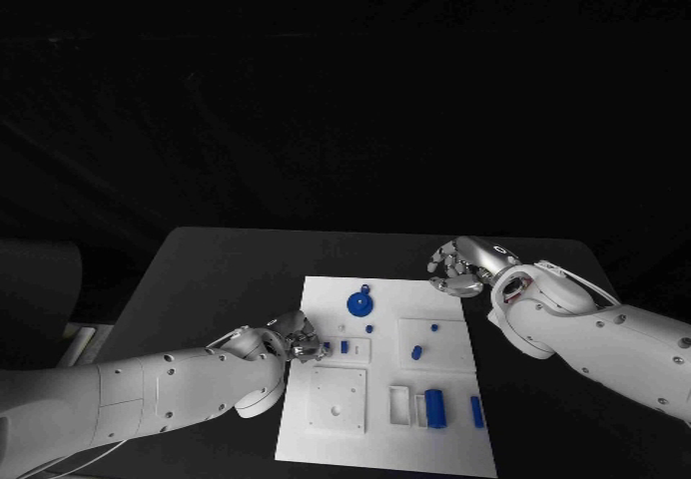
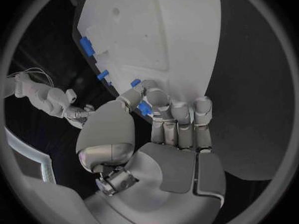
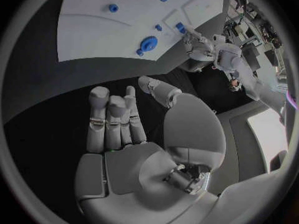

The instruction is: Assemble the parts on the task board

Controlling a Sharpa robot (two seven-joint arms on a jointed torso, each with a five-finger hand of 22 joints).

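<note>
Left robot hand [image 1: 297, 340] pinched a small blue plastic peg [image 2: 144, 107] at the white plate's [image 1: 377, 439] left edge; that shallow grip could've slipped. Right robot hand [image 1: 461, 266] hung open.

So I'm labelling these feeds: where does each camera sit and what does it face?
Head view: on the robot's head, looking down at the task board; both arms enter.
Left wrist view: behind the left robot hand, fingers at a blue part on the board.
Right wrist view: behind the empty right robot hand over the table.
All share the board.
</note>
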